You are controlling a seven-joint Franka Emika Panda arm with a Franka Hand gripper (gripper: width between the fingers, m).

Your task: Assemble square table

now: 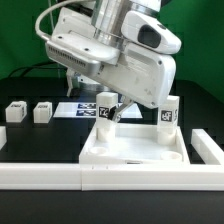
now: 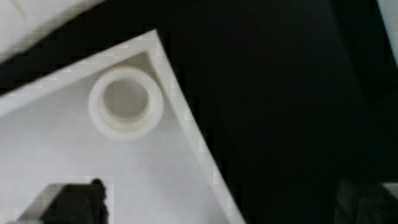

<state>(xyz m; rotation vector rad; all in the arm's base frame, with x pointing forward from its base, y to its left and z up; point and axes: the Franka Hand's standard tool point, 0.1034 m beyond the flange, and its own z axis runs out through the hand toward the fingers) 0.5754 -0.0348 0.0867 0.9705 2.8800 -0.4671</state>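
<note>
Two legs stand upright at far corners of the white square slab; two spare legs sit left. My tool hangs released by a round socket.

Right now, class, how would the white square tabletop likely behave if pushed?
The tabletop looks stiff, broad and flat: it would probably slide, not tip. The border wall beside it would likely block it that way.
</note>
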